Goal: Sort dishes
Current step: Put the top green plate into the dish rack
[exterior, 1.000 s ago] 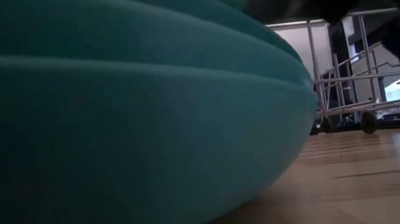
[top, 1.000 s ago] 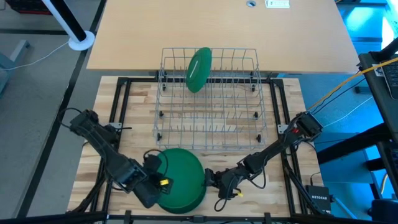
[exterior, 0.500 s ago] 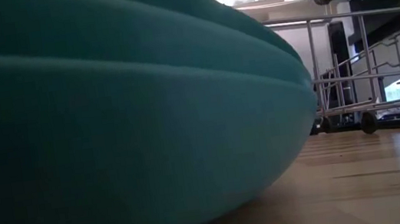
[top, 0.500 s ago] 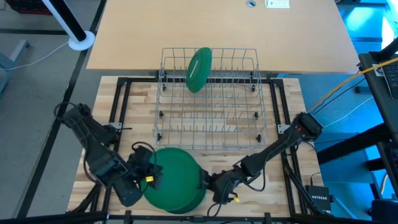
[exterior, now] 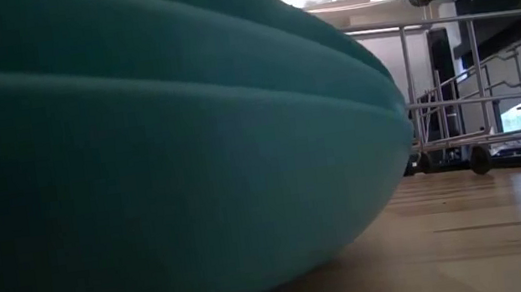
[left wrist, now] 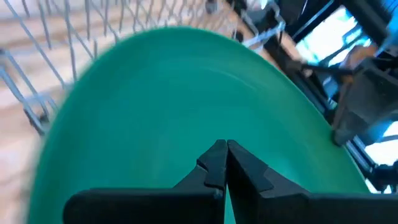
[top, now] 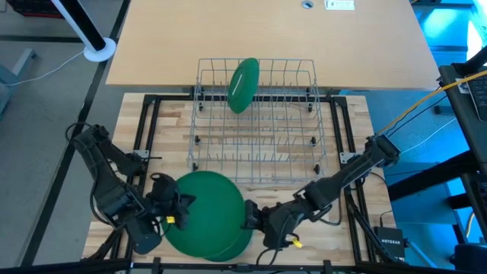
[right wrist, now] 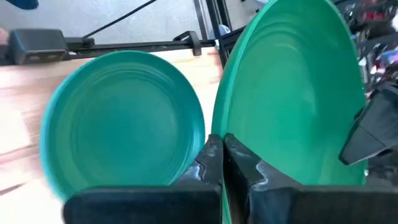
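A green plate [top: 205,209] is held up over the table's near edge between my two grippers. My left gripper [top: 179,211] is shut on its left rim and my right gripper [top: 248,219] on its right rim. Under it a single green plate [top: 233,245] rests flat on the wooden table; it faces up. Another green plate [top: 243,84] stands on edge between the wires at the far end of the wire rack [top: 259,144]. My left gripper pinches the plate's left rim [left wrist: 214,134] between its two fingers, coming from the table's left and slanting down. The plate is clear of the lower plate. My right gripper pinches the opposite rim [right wrist: 219,127] between its two fingers, coming from the table's right and slanting down. The plate sits tilted in the hold, above the lower plate.
The rack [exterior: 481,97] fills the middle of the table just beyond the held plate. A black frame [top: 148,114] runs along the table's sides. The plate on the table blocks most of the low view. A light desk [top: 266,38] lies behind the rack.
Both grippers have risen, lifting the held plate higher. My left gripper has rolled its wrist, so the plate has tipped. The plate on the table has stayed where it was.
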`<move>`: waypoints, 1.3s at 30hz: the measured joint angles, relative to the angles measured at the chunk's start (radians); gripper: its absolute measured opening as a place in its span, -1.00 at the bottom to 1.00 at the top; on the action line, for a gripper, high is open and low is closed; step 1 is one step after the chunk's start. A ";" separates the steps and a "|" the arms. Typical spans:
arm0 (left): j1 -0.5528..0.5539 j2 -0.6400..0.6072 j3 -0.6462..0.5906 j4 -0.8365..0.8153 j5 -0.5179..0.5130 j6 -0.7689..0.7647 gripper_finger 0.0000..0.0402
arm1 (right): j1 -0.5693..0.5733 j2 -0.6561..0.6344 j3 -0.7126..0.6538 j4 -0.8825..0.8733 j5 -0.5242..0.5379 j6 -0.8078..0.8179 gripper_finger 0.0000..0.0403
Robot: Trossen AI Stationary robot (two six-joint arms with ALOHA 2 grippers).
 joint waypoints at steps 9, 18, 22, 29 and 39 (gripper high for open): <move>-0.005 -0.107 0.000 0.017 -0.385 0.115 -1.00 | 0.000 -0.030 0.182 -0.305 0.046 0.102 -1.00; -0.004 -0.191 0.000 0.013 -0.652 0.282 -1.00 | -0.021 -0.051 0.280 -0.554 0.099 0.245 -1.00; -0.003 -0.199 0.000 0.012 -0.663 0.325 -1.00 | -0.062 -0.112 0.298 -0.588 0.096 0.339 -1.00; -0.003 -0.197 0.000 0.007 -0.662 0.374 -1.00 | -0.147 -0.272 0.305 -0.548 0.103 0.430 -1.00; 0.002 -0.197 0.000 0.007 -0.661 0.400 -1.00 | -0.298 -0.491 0.307 -0.305 0.134 0.484 -1.00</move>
